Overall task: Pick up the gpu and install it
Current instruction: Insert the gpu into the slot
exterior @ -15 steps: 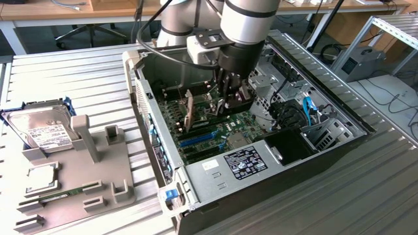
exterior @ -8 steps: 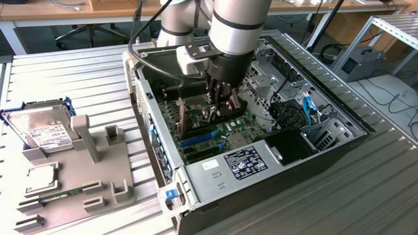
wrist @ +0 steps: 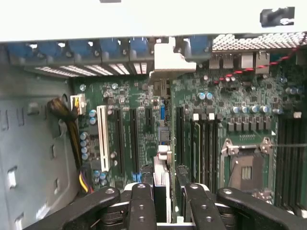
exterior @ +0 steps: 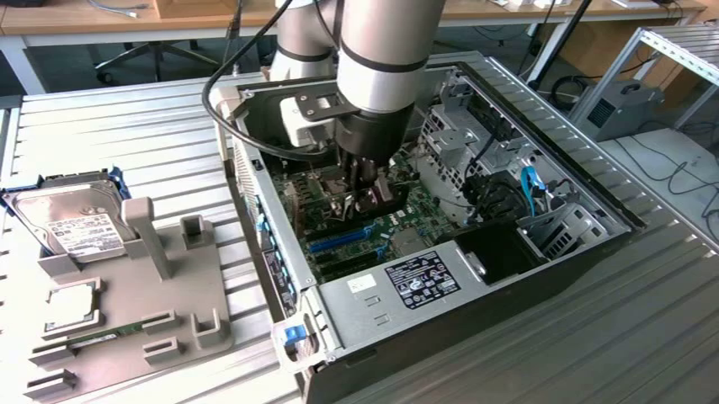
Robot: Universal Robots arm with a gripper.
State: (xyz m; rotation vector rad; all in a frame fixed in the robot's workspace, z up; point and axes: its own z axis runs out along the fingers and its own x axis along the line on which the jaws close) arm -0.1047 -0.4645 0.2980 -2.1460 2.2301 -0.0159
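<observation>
GPU (wrist: 162,189) gripped edge-on between the fingers (wrist: 140,211), held upright just above the motherboard (wrist: 144,103) expansion slots inside the open computer case (exterior: 371,316); bracket end toward rear panel.

Dark gpu (wrist: 162,184) stands edge-on, seemingly over motherboard slots.

Ribbed metal table (exterior: 146,143) carries an open computer case (exterior: 450,295) at centre, grey parts holder (exterior: 135,311) at eight o'clock, silver hard drive (exterior: 70,220) and small chip (exterior: 70,307) resting on that holder
</observation>
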